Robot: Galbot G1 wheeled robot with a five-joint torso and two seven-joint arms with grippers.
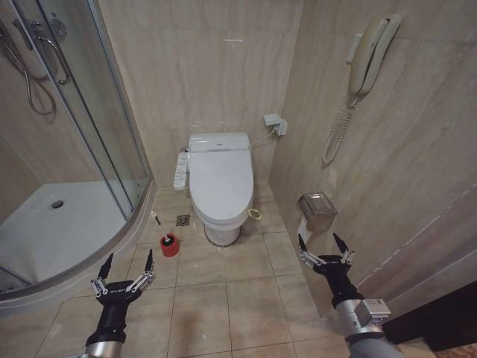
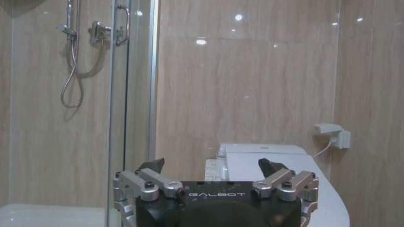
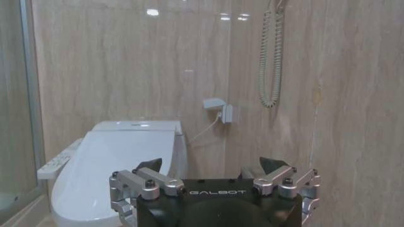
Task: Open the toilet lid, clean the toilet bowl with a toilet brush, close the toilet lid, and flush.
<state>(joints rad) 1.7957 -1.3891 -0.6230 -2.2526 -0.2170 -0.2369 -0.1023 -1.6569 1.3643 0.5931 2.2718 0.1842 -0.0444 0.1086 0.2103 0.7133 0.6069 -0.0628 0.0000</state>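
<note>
From the head view I see the toilet lid down flat over the toilet bowl, at twelve o'clock from me and well apart from both arms. The left gripper hangs at seven o'clock, jaws spread wide, holding nothing; the right gripper at five o'clock is equally wide and empty, close beside the wall. The toilet brush stands tilted in its red holder at the bowl's eight o'clock side, near the shower tray.

My worries: the lid is smooth, glossy plastic with rounded edges, so a fingertip could skid off instead of lifting. The brush handle is a thin stick; a careless grab may tip the light cup on the tiled floor. The right arm could scrape the stone wall or the paper dispenser.

In the left wrist view, the jaws stand open against polished beige tile, the lid's white edge just beyond.

In the right wrist view, open jaws again, the lid a sleek white oval ahead.
</note>
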